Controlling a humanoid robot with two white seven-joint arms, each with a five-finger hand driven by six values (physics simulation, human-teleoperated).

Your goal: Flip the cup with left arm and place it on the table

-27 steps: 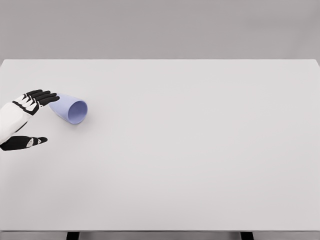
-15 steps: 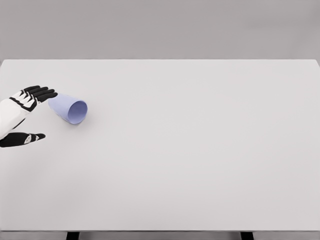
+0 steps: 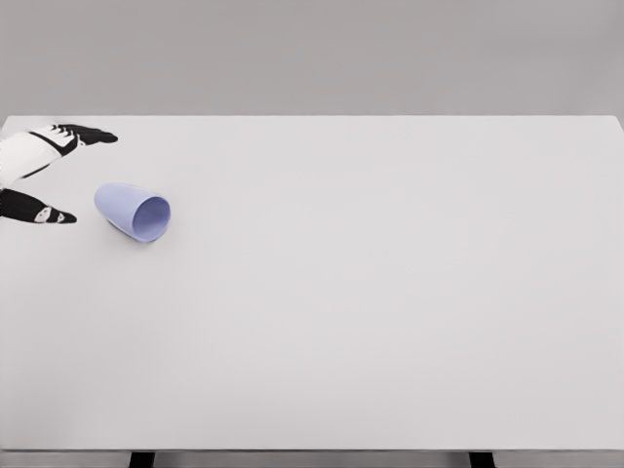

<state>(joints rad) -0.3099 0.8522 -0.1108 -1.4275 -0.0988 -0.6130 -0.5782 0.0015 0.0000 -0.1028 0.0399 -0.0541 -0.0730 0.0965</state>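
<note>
A pale blue cup (image 3: 134, 212) lies on its side on the white table (image 3: 370, 292), near the left edge, with its open mouth facing the lower right. My left hand (image 3: 70, 174) hovers just left of and behind the cup's closed end, not touching it. Its black fingers (image 3: 88, 134) stretch out above and its thumb (image 3: 39, 211) points toward the cup below, so the hand is open and holds nothing. The right arm does not show.
The table's far edge (image 3: 312, 117) runs along the grey wall. Its near edge (image 3: 312, 450) lies at the bottom of the picture, with two dark legs below it.
My left hand has risen and moved back toward the table's far left corner, with fingers and thumb still spread apart. The cup has not moved.
</note>
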